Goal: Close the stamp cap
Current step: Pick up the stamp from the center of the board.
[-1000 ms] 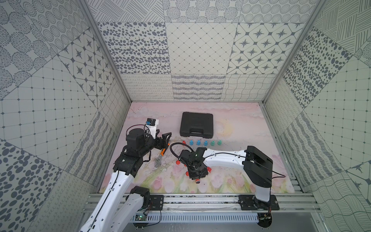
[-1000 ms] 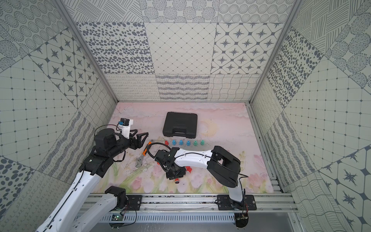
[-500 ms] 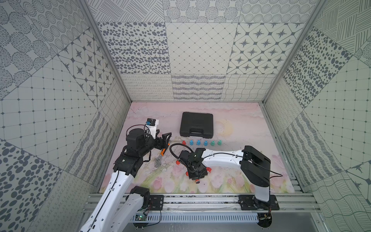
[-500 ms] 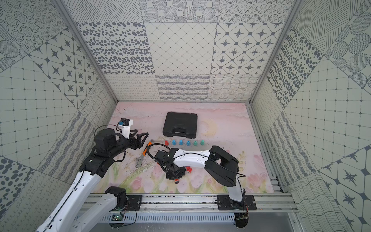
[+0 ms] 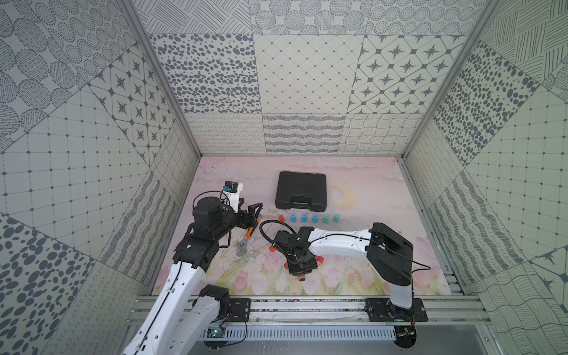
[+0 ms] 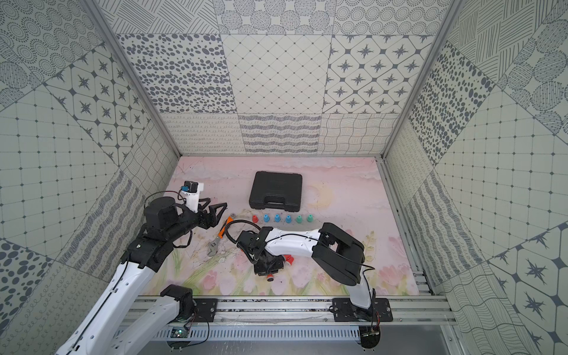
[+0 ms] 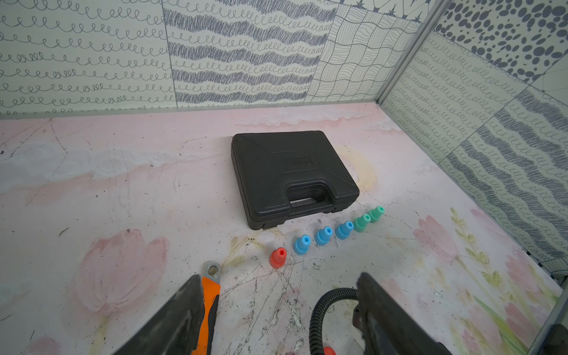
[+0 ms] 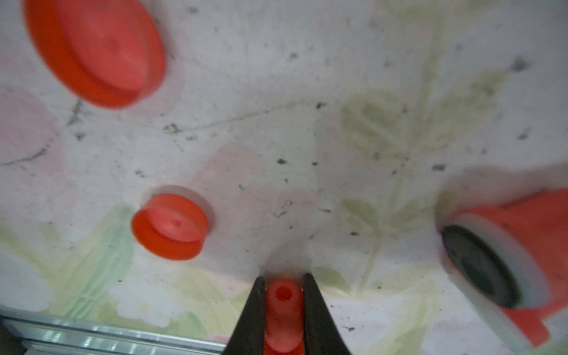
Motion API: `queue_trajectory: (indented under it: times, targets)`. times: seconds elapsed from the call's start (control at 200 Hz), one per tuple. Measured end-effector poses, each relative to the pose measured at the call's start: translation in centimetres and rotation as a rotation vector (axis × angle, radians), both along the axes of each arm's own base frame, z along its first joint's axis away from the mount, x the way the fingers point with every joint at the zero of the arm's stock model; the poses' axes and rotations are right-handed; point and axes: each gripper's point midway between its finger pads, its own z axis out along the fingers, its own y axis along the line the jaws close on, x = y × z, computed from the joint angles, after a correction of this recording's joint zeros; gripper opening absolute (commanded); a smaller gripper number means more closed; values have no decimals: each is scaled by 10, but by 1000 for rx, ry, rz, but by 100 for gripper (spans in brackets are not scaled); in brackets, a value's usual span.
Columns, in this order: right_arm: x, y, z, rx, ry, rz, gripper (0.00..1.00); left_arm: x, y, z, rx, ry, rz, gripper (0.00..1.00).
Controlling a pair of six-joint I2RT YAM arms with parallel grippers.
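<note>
Right jaws are clamping the red stamp (image 8: 283, 310) near the front edge of the desk (image 5: 264, 278), probably for pressing into the loose red cap (image 8: 170, 227) lying nearby; left jaws are standing apart, idling.

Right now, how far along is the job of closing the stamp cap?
Done: the right end effector is shut on the handle of a red stamp. In hand: that stamp. Left: the capping itself; three caps lie loose on the table, apart from it. A second stamp lies on its side, pad bare. The left end effector is open, empty.
</note>
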Motion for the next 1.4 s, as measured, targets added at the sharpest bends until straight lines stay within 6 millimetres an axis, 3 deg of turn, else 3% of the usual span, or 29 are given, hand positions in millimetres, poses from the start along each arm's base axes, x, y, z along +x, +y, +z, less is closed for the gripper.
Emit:
queue_trajectory:
  times: [0.145,0.385,0.54,0.821,1.161,1.396]
  targets:
    - [15,-6,22,86,-30,-51,11,-1,-3,-4,-6,7,-17,76]
    - [71,-1,99,385,-164,-185,6,1,-19,-9,-46,20,-84,74]
    - [103,1,137,563,-253,-280,4,-5,-45,-8,-62,16,-171,74]
    - [143,-3,190,826,-379,-475,6,-16,-93,-7,-97,6,-310,71]
    - [169,-10,234,1058,-476,-751,5,-18,-128,-11,-169,0,-378,65]
    - [170,-3,252,1142,-492,-801,5,-14,-138,-4,-220,-20,-385,58]
